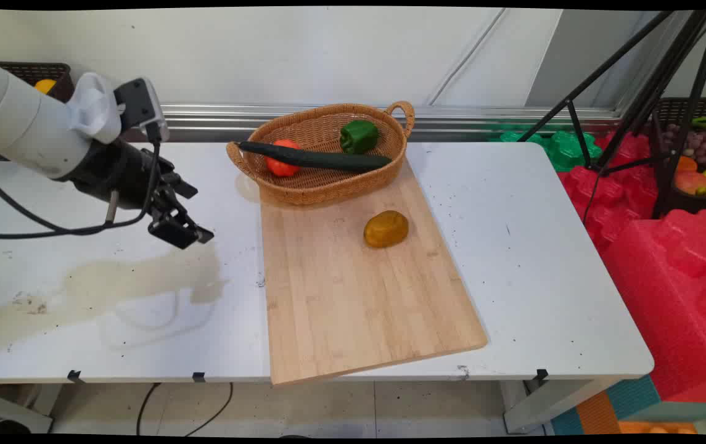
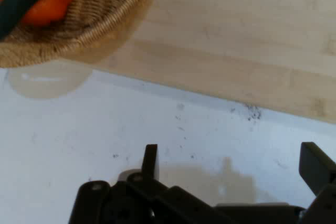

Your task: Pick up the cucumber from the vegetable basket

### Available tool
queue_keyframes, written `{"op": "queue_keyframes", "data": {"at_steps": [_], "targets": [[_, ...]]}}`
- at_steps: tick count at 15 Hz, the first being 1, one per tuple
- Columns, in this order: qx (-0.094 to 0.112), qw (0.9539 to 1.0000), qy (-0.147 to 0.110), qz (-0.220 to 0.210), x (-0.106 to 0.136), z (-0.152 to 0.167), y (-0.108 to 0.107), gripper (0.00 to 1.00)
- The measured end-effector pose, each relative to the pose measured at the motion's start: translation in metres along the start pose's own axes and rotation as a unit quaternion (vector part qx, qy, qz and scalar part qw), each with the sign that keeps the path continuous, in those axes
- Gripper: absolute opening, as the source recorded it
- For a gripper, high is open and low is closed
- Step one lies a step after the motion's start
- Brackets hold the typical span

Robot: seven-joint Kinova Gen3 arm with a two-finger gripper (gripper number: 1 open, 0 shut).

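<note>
Gripper: your black two-finger gripper (image 1: 181,233) hangs left of centre above the white table (image 1: 531,259), fingers spread wide, empty.
Nearest: bare tabletop; the pale wooden cutting board (image 1: 353,296) lies just right.
Board: one yellow-brown rounded lump (image 1: 385,229), mid-frame; probably light, smooth; take it across its short width.
Basket: the oval wicker basket (image 1: 328,185), upper centre, holds a long dark green cucumber (image 1: 328,160), a red tomato (image 1: 280,164) and a green bell pepper (image 1: 359,136).

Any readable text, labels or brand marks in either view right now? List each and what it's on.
None can be read in either view. The gripper, the wicker basket, the cutting board and the table carry no lettering.
</note>
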Motion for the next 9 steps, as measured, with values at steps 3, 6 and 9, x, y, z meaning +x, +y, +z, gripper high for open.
{"op": "queue_keyframes", "data": {"at_steps": [3, 6, 9], "targets": [[0.007, 0.9999, 0.012, -0.003, 0.012, -0.003, -0.007, 1.0], [0.02, 0.9993, 0.031, -0.004, 0.036, -0.004, -0.019, 1.0], [0.033, 0.9983, 0.047, -0.002, 0.064, -0.001, -0.034, 1.0]]}}
